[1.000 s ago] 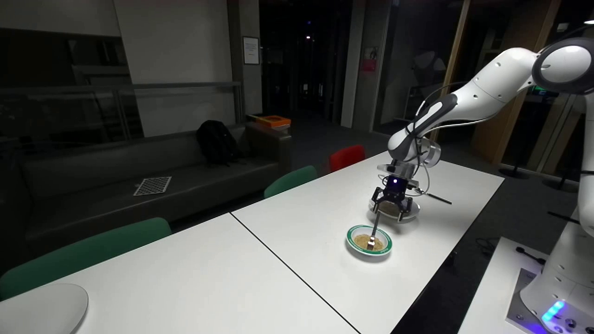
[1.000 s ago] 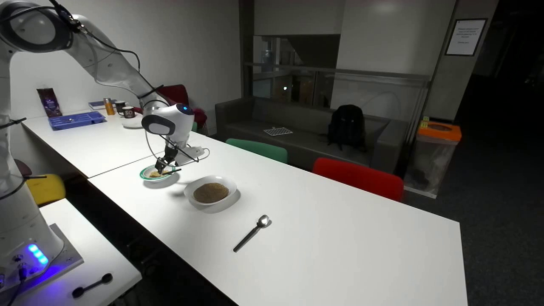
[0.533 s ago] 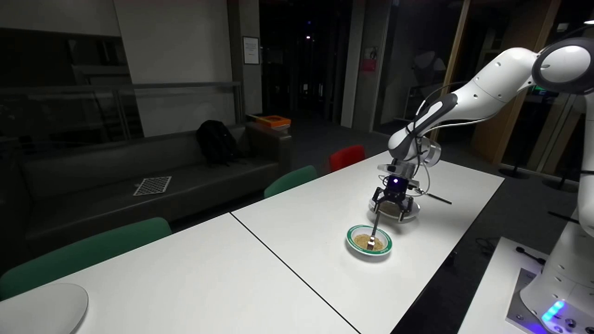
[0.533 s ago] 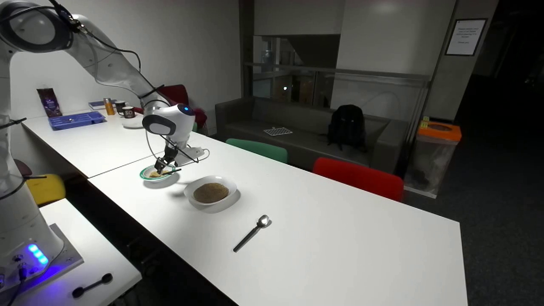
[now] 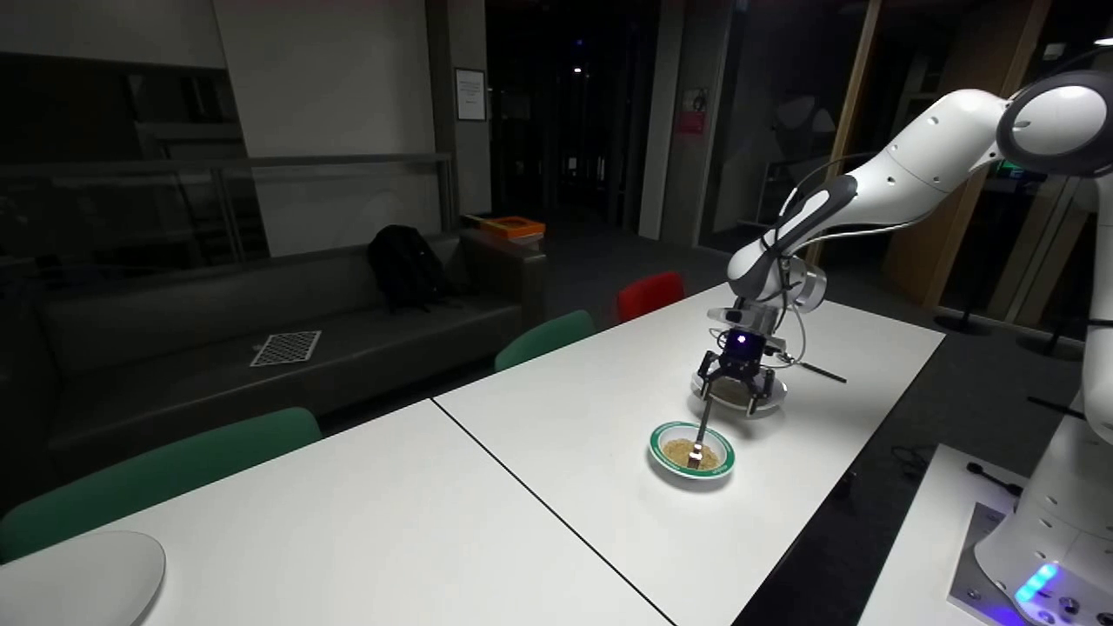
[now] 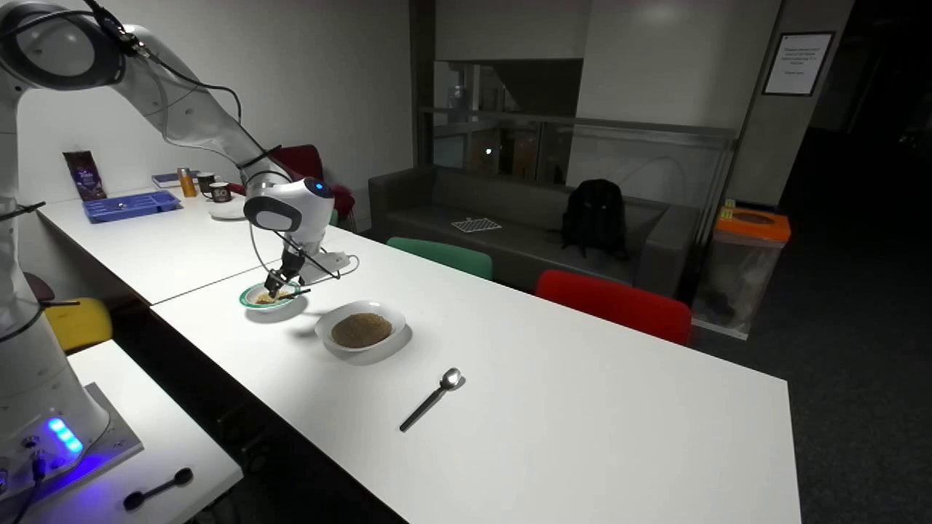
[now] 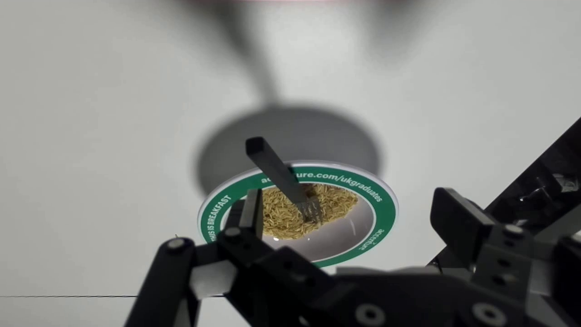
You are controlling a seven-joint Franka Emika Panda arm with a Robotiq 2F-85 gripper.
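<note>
Hanging wide apart, the jaws grip nothing.
Bumping the dark-handled metal fork (image 7: 281,176) could spill golden grain (image 7: 285,221) from the round green-rimmed bowl (image 7: 385,210).

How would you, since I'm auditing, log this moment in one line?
gripper: open, empty; fork: unheld, tilted in green-rimmed bowl of grains; on table: white bowl, spoon

Brightly lit tabletop (image 6: 582,407), dim beyond
</note>
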